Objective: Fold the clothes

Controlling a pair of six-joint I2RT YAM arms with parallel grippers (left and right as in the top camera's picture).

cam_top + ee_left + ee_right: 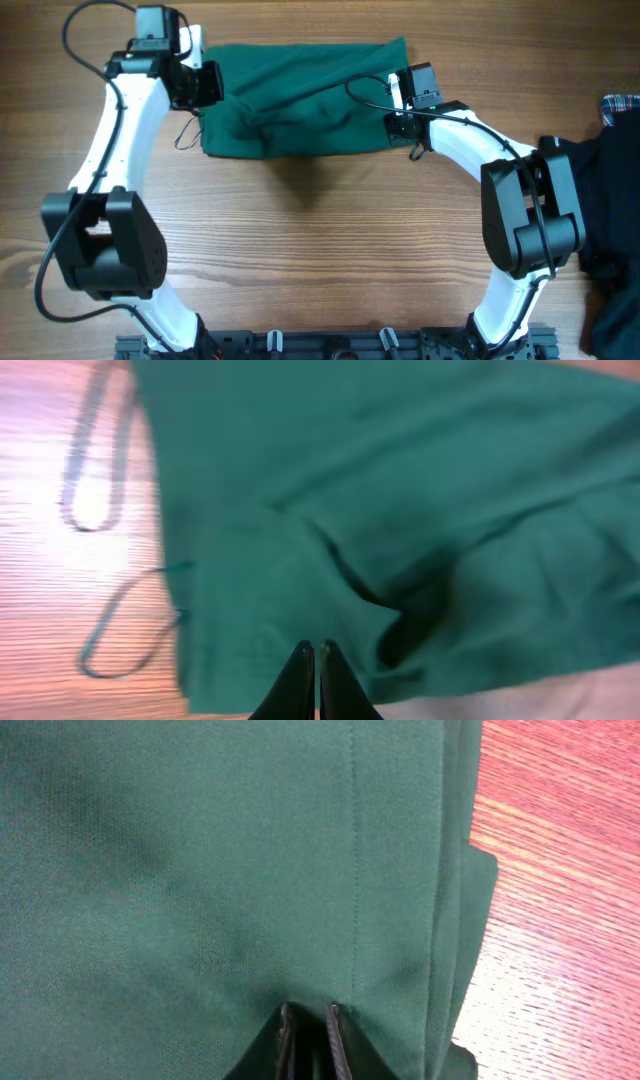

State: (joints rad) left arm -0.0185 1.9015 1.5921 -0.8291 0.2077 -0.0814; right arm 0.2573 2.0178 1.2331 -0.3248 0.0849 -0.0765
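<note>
My clothes (300,100) lie rumpled at twelve o'clock on the table (320,260), soft, light and limp. The left gripper (315,652) is closed at their nine o'clock edge. The right gripper (308,1018), at three o'clock, looks narrow, and I cannot tell if it is pinching. I'd pinch the hem corners, not the cord loops (95,470).

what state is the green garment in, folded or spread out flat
Folded, loosely: the green garment shows stacked edge layers in the right wrist view and a creased overlap from overhead.

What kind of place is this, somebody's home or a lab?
Probably a robotics lab bench: left arm and right arm mounted on a black rail edging the wooden table, with a green garment laid out.
</note>
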